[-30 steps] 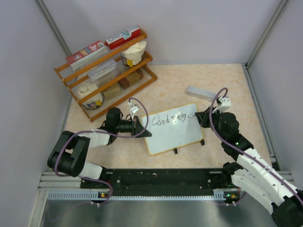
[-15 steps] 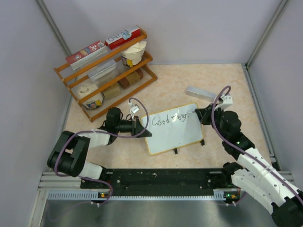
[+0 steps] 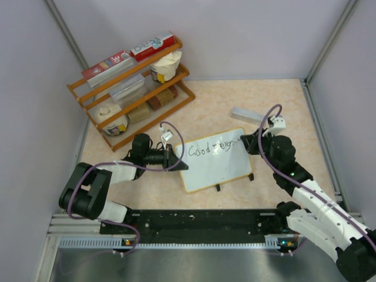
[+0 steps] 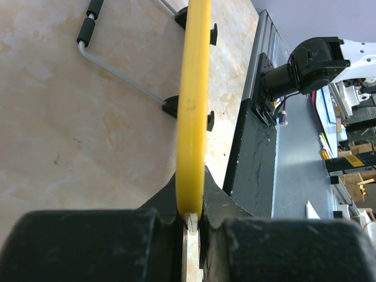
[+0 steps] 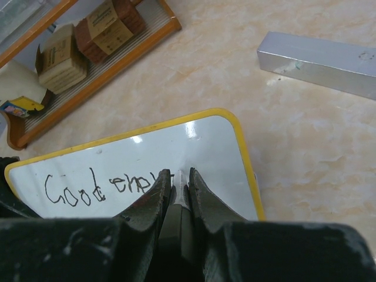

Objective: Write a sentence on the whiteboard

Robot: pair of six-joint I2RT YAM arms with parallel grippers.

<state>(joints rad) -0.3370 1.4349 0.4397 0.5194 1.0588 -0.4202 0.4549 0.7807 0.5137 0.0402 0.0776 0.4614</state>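
Two words of the sentence (image 3: 212, 147), starting "Good", cross the top of the whiteboard (image 3: 218, 170) at mid-table. The left gripper (image 3: 178, 164) pinches its nine-o'clock edge. The right gripper (image 3: 248, 143), at two o'clock, is pressed together on a pale marker (image 5: 181, 191), and its fingers hide the second word's end. A grey block (image 3: 249, 115) lies at one o'clock, an orange rack (image 3: 132, 88) at ten. Only the left wrist view shows a wire prop (image 4: 120, 73) beneath.

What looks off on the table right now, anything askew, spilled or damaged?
Nothing spilled or broken. The whiteboard sits skewed to the table edge, its left edge pinched by the left gripper. After "Good", the sentence turns cramped and hard to read.
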